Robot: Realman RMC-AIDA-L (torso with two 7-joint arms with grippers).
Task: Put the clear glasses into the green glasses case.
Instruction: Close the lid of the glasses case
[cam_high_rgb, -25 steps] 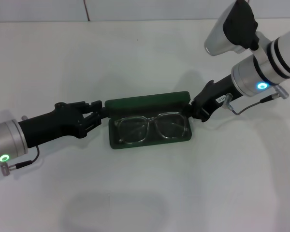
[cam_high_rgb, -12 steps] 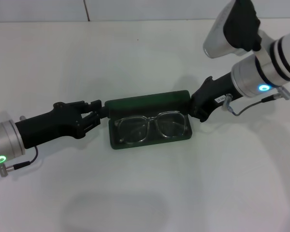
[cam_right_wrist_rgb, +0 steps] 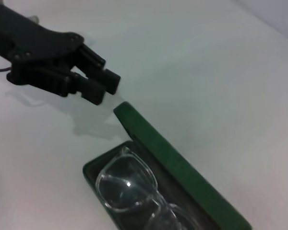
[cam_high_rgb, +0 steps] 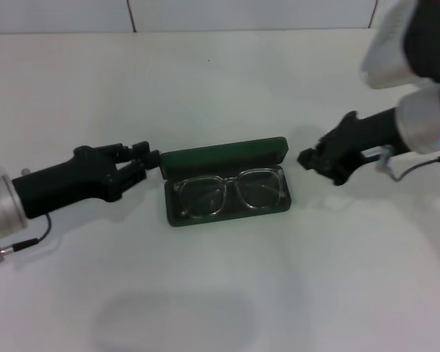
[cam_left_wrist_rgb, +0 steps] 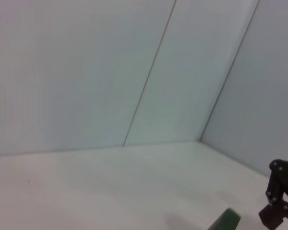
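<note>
Both arms have drawn back from the case over the last second: on the left, the left pincer (cam_high_rgb: 148, 158), which had been at the case's end, now sits just off its left corner, no longer touching it. In the right wrist view its fingers (cam_right_wrist_rgb: 93, 82) lie a little apart with nothing between them, so it reads as part open and empty.

At the middle of the white table (cam_high_rgb: 220, 81) lies the green glasses case (cam_high_rgb: 227, 183), open, its lid standing up along the far edge. The clear glasses (cam_high_rgb: 229, 193) rest inside the lower tray, lenses facing up, the frame filling the tray from end to end. Nothing else is in the case.

On the right, the right pincer (cam_high_rgb: 312, 159) has pulled clear and hangs near the case's right end, apart from it. Its fingers are closed.

As a judgement, the task's main step looks done: the glasses are in the case. Shutting the lid is all that could remain, and the task sentence does not ask for that.
</note>
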